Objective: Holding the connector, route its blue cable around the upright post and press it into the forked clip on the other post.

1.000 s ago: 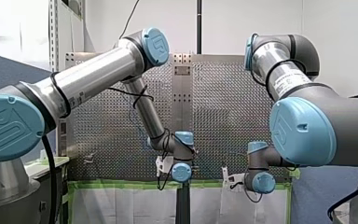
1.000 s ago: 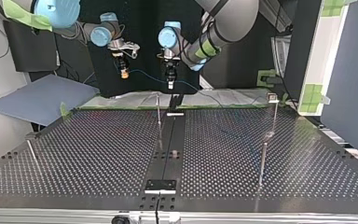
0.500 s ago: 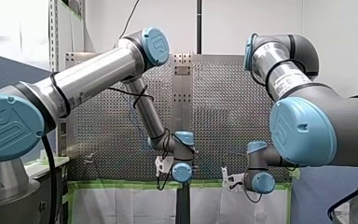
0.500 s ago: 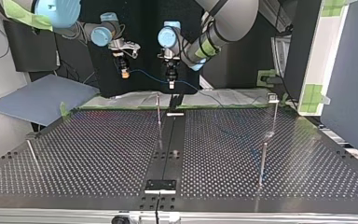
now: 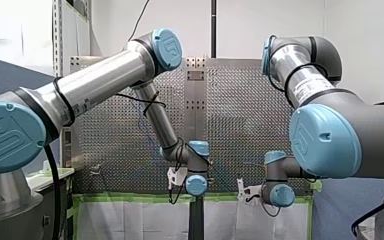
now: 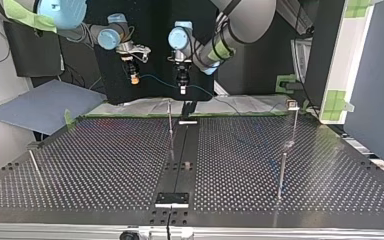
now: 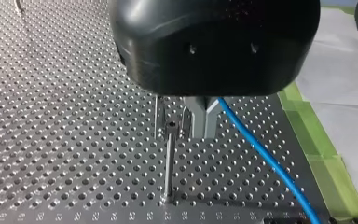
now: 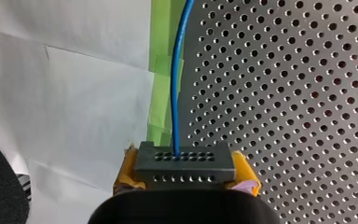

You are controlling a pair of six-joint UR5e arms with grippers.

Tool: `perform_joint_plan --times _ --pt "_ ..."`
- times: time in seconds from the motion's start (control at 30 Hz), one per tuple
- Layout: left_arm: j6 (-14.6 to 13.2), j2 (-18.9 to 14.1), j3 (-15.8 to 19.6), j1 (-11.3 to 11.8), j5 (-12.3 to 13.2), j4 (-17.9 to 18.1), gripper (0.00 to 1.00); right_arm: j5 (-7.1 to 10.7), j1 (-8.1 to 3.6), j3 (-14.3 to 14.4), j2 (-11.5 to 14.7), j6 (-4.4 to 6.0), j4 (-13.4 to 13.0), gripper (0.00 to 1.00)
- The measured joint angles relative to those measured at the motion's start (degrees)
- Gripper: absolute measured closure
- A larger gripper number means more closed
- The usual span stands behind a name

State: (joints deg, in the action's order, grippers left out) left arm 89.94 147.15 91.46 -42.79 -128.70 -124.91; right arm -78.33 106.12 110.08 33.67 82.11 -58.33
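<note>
In the right wrist view my right gripper (image 8: 185, 173) is shut with its yellow pads on the dark connector (image 8: 184, 161). The blue cable (image 8: 176, 93) leaves the connector over the table's edge. In the top view the cable (image 6: 155, 79) runs from my right gripper (image 6: 134, 78) to my left gripper (image 6: 182, 89), then on toward the post at the right. In the left wrist view my left gripper (image 7: 204, 134) has its metal fingers shut on the cable (image 7: 265, 158), just above and beside the upright post (image 7: 169, 163). That post (image 6: 170, 120) stands near the table's far edge.
The perforated table (image 6: 105, 165) has a dark centre strip (image 6: 180, 160). Two more thin posts stand at the top view's right (image 6: 281, 175) and left (image 6: 34, 162). Green tape (image 7: 317, 149) and white sheeting (image 8: 65, 93) border the table's edge. A blue sheet (image 6: 45, 105) lies off the table.
My left gripper holds still with the cable. My right gripper holds still with the connector.
</note>
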Motion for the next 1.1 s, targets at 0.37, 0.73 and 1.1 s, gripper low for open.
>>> perform_joint_plan --times 0.37,0.73,1.1 --pt "-0.1 0.0 -0.8 -0.5 -0.7 -0.4 1.00 0.10 -0.43 0.3 3.9 0.38 1.6 1.00" --pt "0.1 -0.1 -1.8 -0.6 -2.0 -0.9 1.00 0.30 -0.73 0.2 4.5 0.51 1.6 1.00" --pt "1.0 -0.1 -5.1 0.0 -3.6 -4.7 1.00 0.88 -1.79 -0.6 4.6 1.25 1.6 1.00"
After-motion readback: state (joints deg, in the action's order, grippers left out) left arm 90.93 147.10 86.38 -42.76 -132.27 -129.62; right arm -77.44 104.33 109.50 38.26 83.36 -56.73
